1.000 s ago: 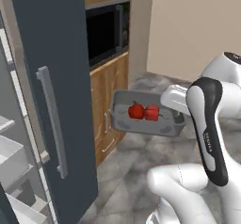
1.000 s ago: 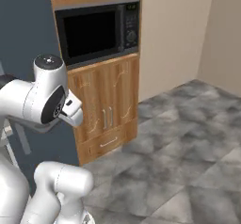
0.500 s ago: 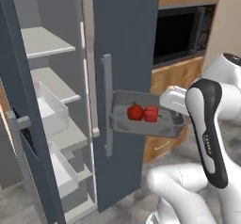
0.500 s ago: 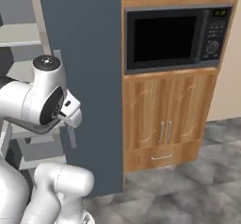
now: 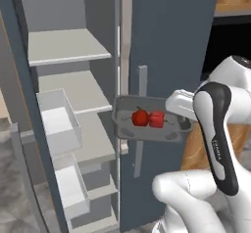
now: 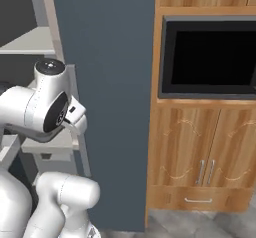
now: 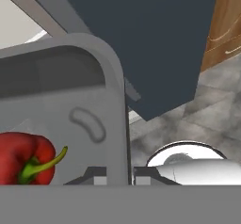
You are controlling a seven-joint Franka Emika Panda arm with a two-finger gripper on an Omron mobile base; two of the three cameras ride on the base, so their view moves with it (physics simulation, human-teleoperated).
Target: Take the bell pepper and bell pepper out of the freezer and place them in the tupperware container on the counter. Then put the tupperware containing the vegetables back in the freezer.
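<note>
Freezer (image 5: 166, 36) open; 1 tupperware container (image 5: 128, 130), 2 bell peppers (image 5: 148, 119).

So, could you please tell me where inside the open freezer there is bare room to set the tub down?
The light grey upper shelf of the dark slate-blue freezer is bare, as is the shelf below it, bordered by the pale clear drawer. Lower down, drawers crowd the space. The fingers are shut on the grey tub holding two red peppers.
</note>
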